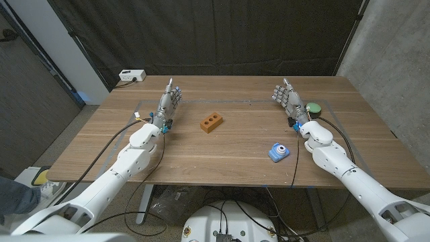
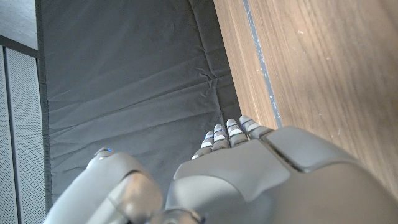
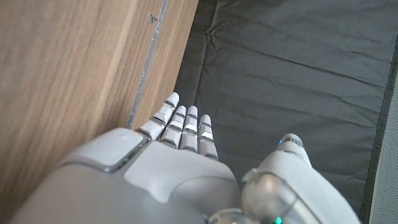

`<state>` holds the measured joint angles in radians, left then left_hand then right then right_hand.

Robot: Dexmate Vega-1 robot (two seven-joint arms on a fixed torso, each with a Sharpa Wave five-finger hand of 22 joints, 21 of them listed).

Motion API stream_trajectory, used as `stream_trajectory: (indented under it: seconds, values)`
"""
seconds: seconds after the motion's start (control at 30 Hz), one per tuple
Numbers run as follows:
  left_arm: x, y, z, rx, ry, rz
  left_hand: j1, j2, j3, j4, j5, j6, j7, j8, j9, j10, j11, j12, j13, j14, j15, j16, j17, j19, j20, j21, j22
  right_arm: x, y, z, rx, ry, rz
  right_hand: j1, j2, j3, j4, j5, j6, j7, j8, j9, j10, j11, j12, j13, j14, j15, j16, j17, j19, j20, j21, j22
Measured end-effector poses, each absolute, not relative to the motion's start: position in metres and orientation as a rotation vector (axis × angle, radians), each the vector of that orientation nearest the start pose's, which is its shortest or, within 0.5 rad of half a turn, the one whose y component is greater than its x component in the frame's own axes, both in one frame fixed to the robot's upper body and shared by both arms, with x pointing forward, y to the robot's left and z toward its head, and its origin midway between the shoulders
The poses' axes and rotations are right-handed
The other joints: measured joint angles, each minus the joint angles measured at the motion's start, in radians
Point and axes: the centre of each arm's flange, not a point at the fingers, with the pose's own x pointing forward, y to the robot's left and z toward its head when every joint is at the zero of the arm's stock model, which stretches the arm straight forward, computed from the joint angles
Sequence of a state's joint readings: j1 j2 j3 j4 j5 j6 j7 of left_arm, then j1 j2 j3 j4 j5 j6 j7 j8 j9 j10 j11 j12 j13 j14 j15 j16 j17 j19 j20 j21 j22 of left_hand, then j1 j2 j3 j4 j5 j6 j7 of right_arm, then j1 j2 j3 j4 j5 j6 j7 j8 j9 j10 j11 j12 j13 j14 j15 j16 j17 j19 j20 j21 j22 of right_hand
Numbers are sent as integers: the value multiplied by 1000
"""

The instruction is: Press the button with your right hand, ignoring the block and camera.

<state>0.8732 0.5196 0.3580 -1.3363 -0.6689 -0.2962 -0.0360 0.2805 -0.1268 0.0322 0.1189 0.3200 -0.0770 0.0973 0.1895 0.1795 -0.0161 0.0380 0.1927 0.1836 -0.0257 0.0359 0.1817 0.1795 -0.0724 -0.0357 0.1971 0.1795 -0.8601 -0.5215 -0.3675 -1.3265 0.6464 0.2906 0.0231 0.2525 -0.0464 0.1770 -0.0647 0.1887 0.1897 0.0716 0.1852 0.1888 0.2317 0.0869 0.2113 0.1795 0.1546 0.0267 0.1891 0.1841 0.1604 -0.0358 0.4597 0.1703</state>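
Dark curtains back the wooden worktop point(image 1: 228, 144), where the green button point(image 1: 313, 107), just beside the empty right hand point(image 1: 287, 101) with fingers straight and close together, looks rigid, wanting a press on its top.

Both arms wear smooth glossy white shells. The grey metallic left hand point(image 1: 170, 101) and matching right hand point(image 1: 287, 99) have segmented silver-and-black fingers point(image 3: 186, 124); thin black cables trail along each forearm, with small blue parts at the wrists.
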Motion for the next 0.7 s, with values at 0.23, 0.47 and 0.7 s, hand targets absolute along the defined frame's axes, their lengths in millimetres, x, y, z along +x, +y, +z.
stream_trajectory:
  seconds: [0.23,0.47,0.7]
  values:
    - [639,291,-35,-65,-604,-226,8,-8,0,0,0,3,2,0,0,5,5,4,0,0,0,4,0,0,0,0,0,640,-292,-32,33,-618,198,0,0,0,0,4,11,-11,4,0,7,-7,0,0,10,-10,1,0,5,-5,0,5]
    - [629,290,-34,-55,-616,-234,7,-8,0,0,0,4,3,0,0,8,2,4,0,0,0,4,0,0,0,0,0,632,-294,-31,17,-646,187,0,0,0,0,4,38,-20,11,0,25,-14,8,1,20,-12,8,0,18,-4,0,5]
    - [621,290,-36,-37,-617,-243,1,7,-4,4,6,9,9,0,0,15,7,4,0,6,6,4,0,0,0,0,0,623,-297,-30,-10,-669,165,0,0,0,0,4,75,-39,26,0,48,-37,15,5,50,-35,10,0,47,-3,0,5]
